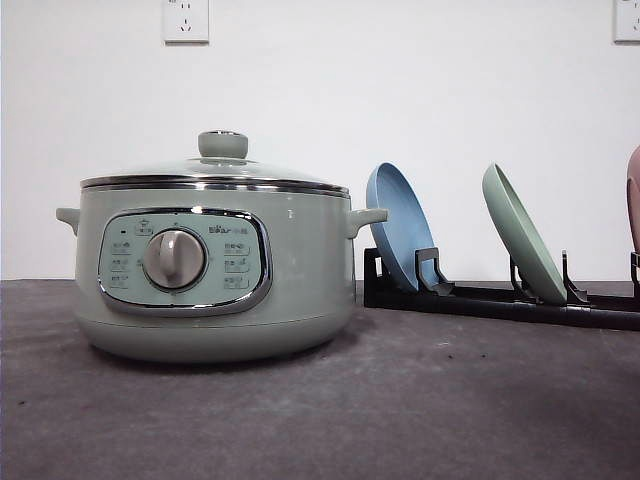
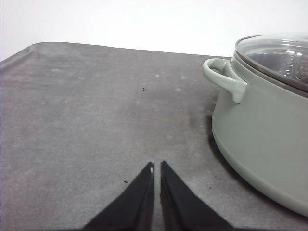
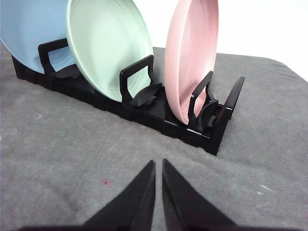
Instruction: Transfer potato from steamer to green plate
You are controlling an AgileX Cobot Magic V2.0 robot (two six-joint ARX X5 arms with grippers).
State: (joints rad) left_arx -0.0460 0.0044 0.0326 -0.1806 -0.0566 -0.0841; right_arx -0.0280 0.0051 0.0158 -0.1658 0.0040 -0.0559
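Grey counter point(image 1: 400, 420) spreads before the steamer point(image 1: 215, 270), lid on and dial facing the camera, contents hard to make out; right of it the green plate point(image 1: 524, 232) stands on edge in a black rack point(image 1: 500, 300) beside a blue plate point(image 1: 402, 225). Left hand point(image 2: 157, 167) hovers pressed together beside the steamer's handle point(image 2: 224, 77). Right hand point(image 3: 158, 165), likewise closed, faces the green plate's hollow, a pink plate point(image 3: 190, 62) alongside.

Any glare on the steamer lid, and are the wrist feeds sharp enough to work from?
Front view: bright streaks on the steamer rim and glass lid, contents unreadable. Left wrist view: lid reflections, fingertips soft. Right wrist view: green plate crisp, evenly lit, background washed out.
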